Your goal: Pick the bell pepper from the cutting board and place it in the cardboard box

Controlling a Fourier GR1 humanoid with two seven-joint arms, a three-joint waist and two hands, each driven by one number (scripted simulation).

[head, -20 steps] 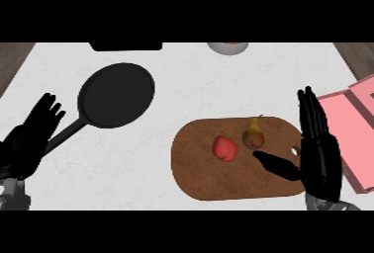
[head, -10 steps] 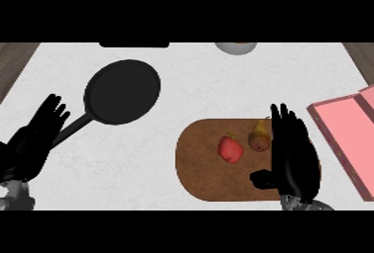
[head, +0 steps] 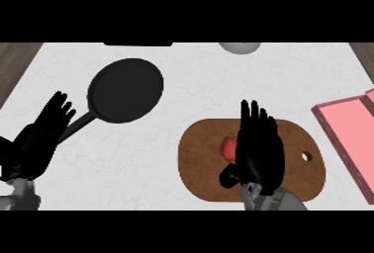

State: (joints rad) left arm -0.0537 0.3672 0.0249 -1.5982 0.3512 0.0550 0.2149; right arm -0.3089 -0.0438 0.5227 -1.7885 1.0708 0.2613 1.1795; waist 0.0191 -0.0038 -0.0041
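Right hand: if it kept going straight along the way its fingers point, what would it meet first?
The right hand points up the view, away from the robot. Past its fingertips lies bare counter; the grey object sits slightly left of that line. The way looks free, though height is unclear.

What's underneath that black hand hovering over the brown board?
Under the right hand lies the cutting board. A sliver of the red bell pepper peeks out at the hand's left edge. The rest of the pepper, and anything else lying beneath the palm, is covered.

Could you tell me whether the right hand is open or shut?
Open: the right hand hovers, fingers straight, over the board beside the pepper.
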